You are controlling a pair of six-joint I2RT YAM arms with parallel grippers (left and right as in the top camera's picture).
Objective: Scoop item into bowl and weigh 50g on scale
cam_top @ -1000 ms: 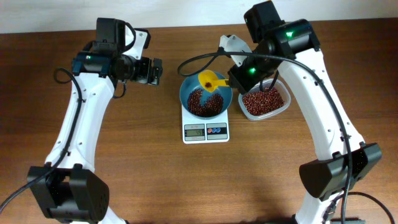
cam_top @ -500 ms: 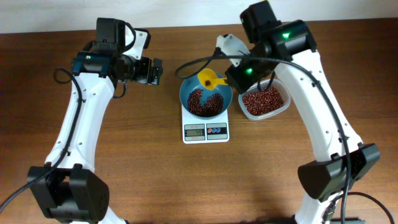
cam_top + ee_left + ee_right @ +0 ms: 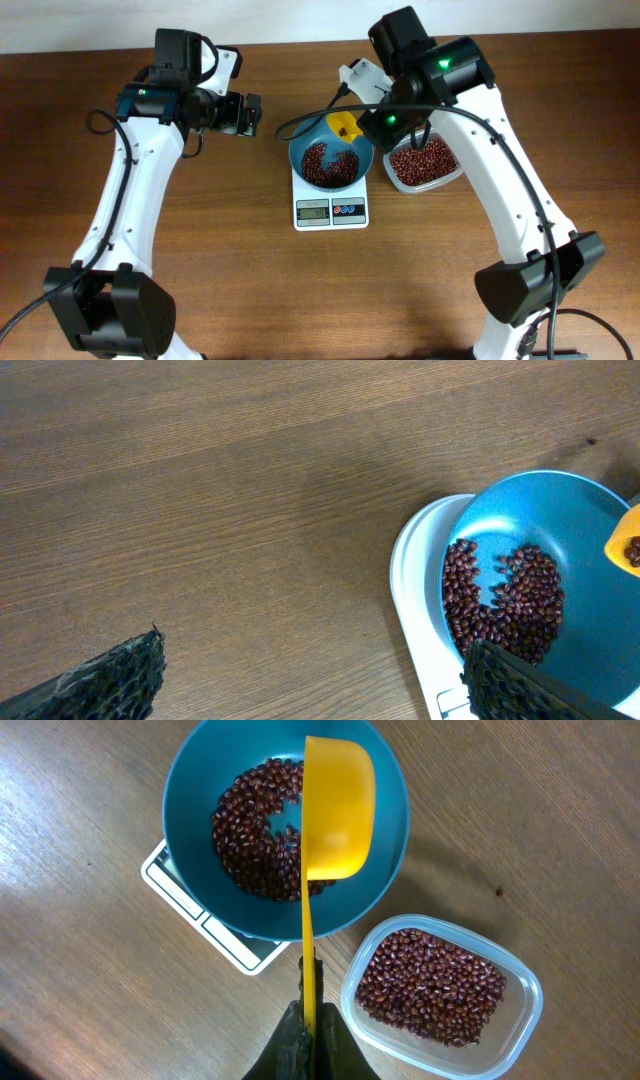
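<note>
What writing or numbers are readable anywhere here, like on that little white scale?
Scale display: dark digits, too small and blurred to read.
Scale's red and blue buttons: no legible labels.
Yellow scoop, teal bowl, clear container: no writing visible.

Brown wood-grain table [image 3: 230,260]; pale wall [image 3: 80,25] behind.

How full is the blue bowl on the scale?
Partly full: beans cover only the floor of the bowl, its teal sides bare; the yellow scoop is tipped above it.
</note>
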